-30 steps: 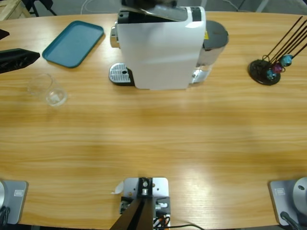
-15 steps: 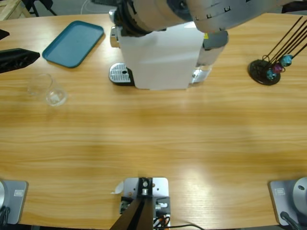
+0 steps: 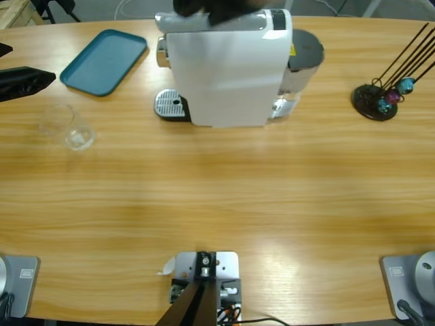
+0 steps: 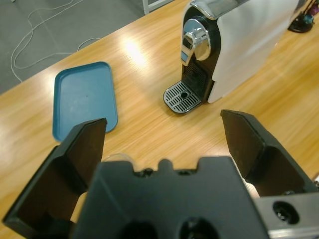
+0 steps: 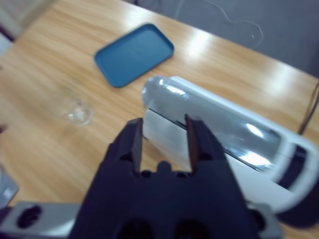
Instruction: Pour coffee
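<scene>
Left wrist view: my left claw (image 4: 162, 134) gapes wide over bare wooden tabletop (image 4: 149, 129); right wrist view: right claw (image 5: 163, 137) narrow above white coffee machine (image 5: 224, 144)

Glass (image 4: 118, 158) mostly behind left claw (image 4: 164, 144); right claw (image 3: 224, 8) cut off at top edge of high view.

A test or demonstration room rather than a home kitchen: the long pale wooden bench (image 3: 217, 197) stands on a plain grey floor (image 4: 60, 30) with loose white cables (image 4: 35, 35) trailing across it. Set out on the bench are a white and black capsule coffee machine (image 3: 228, 68), a flat teal plastic tray (image 3: 104, 61), a clear drinking glass (image 3: 66, 127) and a black wire capsule stand (image 3: 380, 95), spaced well apart.
</scene>
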